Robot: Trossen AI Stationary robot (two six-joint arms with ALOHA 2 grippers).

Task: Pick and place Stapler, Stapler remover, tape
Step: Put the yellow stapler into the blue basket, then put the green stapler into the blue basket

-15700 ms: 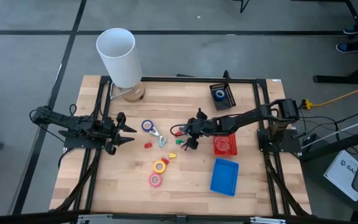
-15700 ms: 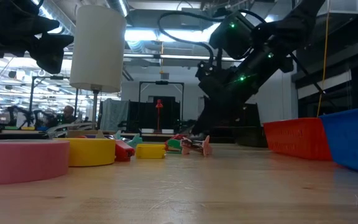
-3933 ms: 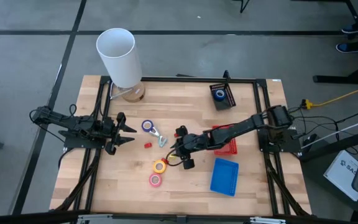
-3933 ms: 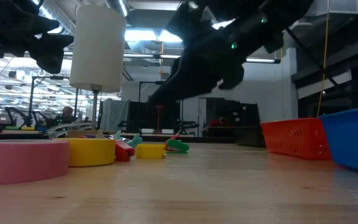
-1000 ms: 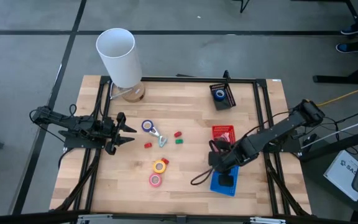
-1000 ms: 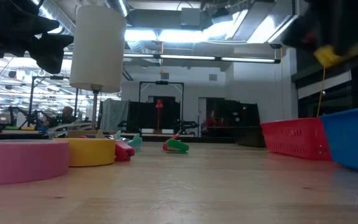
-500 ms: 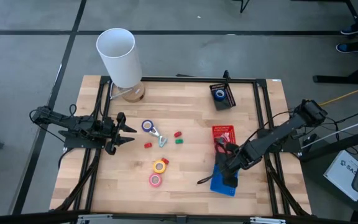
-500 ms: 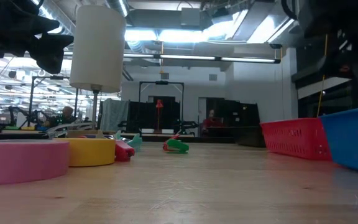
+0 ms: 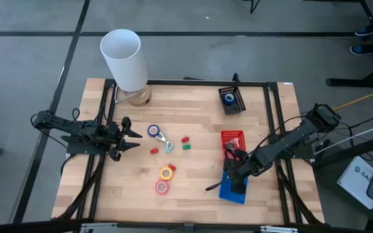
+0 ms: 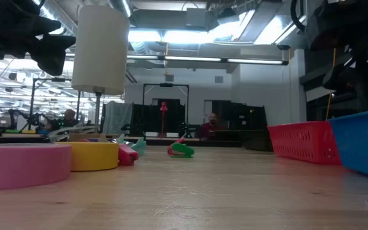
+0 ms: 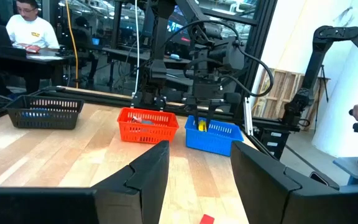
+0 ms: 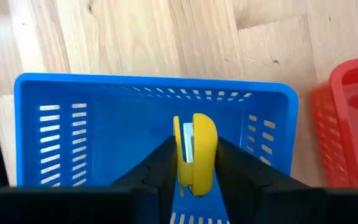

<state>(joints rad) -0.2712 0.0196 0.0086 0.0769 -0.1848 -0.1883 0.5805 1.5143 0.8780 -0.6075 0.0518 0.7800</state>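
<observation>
My right gripper (image 9: 233,184) hangs over the blue basket (image 9: 239,197), opening around a small yellow stapler (image 12: 194,152) that sits low inside it. My left gripper (image 9: 138,139) waits open at the table's left side. On the table lie a blue tape roll (image 9: 153,131), a yellow one (image 9: 166,173) and a pink one (image 9: 162,187), each flat on its side. Another blue roll (image 9: 228,98) sits in the black basket. Between them lie a silver-jawed piece (image 9: 166,143), small red pieces (image 9: 185,139) and a green one (image 9: 187,147). My right gripper has the yellow stapler by its two long sides (image 12: 205,163) between the two fingers (image 12: 163,165). The fingers come from above, pointing down into the blue basket. The stapler stands on edge between them. Whether it rests on the basket's floor I cannot tell.
A red basket (image 9: 233,137) stands right beside the blue one, toward the far edge. The black basket (image 9: 237,103) is near the far right corner. A tall white cylinder (image 9: 125,58) stands at the far left corner. Bare wood lies along the near edge.
My right gripper has come down with the yellow stapler from well above the blue basket into it. In the low view the stapler has sunk behind the basket's wall. The gripper is now opening around it.
</observation>
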